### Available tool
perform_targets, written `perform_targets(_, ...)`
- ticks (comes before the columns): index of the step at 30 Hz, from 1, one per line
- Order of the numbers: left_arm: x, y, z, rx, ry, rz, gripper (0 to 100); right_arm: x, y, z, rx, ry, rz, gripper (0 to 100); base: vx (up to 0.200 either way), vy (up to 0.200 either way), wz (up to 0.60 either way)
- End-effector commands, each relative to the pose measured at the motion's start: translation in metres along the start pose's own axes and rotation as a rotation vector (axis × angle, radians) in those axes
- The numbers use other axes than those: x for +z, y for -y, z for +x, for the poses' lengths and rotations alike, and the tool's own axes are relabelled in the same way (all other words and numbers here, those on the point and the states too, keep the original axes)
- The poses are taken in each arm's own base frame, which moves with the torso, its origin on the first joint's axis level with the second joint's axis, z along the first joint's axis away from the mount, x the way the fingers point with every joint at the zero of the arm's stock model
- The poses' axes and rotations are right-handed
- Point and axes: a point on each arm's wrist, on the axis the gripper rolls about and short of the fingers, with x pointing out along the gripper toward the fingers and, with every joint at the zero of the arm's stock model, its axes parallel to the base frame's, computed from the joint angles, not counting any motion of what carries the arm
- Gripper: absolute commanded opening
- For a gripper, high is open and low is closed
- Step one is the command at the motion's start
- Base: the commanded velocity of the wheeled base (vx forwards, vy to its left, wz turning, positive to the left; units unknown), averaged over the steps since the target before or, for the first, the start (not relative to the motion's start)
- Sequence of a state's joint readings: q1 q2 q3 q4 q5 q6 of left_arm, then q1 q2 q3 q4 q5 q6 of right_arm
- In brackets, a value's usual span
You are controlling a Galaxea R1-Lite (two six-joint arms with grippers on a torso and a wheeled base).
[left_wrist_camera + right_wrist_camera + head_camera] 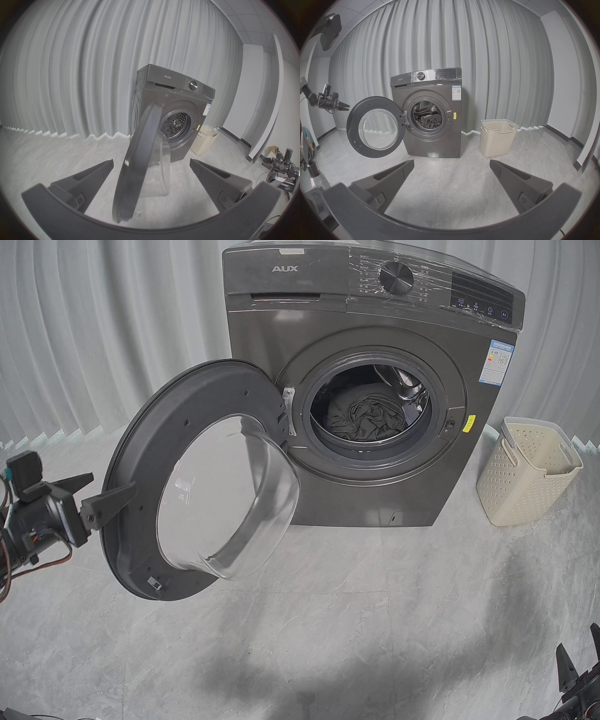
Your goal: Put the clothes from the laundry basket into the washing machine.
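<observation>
Judging by how things lie, the loading looks done or nearly done. A heap of dark clothes (365, 418) lies inside the drum (409, 387) of the washing machine (375, 334), low and toward its left side. Nothing hangs over the porthole's lip.

The laundry basket (531, 490) stands upright on the floor (350, 615), just to the right of the machine and a little nearer. No cloth shows above its rim or against the inner walls that can be seen. Its bottom is hidden, so I cannot say for sure that it is empty.

The door (134, 490) is swung wide open to the left, with its glass bowl facing the near side. Closing it seems to be what is left, if the job includes that.

The left gripper (112, 482) is at the far left, at the door's outer rim. Its fingers are spread, and in the left wrist view the door's edge stands in the gap between them, unclamped. Whether a fingertip touches the rim I cannot tell.

The right gripper (452, 162) sits low at the near right, well apart from both basket and machine. Its fingers are parted and hold nothing.
</observation>
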State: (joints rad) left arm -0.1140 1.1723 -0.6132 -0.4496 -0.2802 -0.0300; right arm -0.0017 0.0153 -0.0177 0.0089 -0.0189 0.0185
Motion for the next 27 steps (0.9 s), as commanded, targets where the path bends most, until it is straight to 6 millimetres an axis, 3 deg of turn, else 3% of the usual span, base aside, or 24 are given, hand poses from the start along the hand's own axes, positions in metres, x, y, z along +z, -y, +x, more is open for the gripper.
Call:
perform_targets(1,-0.01,-0.011,0.047,-0.023,-0.065,-0.017,100,-0.004,0.0,0.0,-0.001,-0.001,0.001,100,0.0,0.0,0.0)
perform_targets(4,-0.013,-0.011,0.049,-0.033,-0.066,-0.018,100,-0.004,0.0,0.0,-0.001,-0.001,0.001,100,0.0,0.0,0.0)
perform_targets(10,-0.019,0.015,0.049,-0.17,-0.083,-0.003,100,-0.004,0.0,0.0,-0.001,-0.001,0.001,100,0.0,0.0,0.0)
perform_targets(13,-0.018,0.043,0.036,-0.32,-0.061,0.01,100,-0.004,0.0,0.0,-0.001,-0.001,0.001,100,0.0,0.0,0.0)
perform_targets(18,-0.027,0.07,0.018,-0.467,-0.071,0.027,100,-0.004,0.0,0.0,-0.001,0.0,0.001,100,0.0,0.0,0.0)
perform_targets(27,-0.034,0.072,0.009,-0.474,-0.075,0.009,100,-0.004,0.0,0.0,-0.001,-0.001,0.001,100,0.0,0.0,0.0)
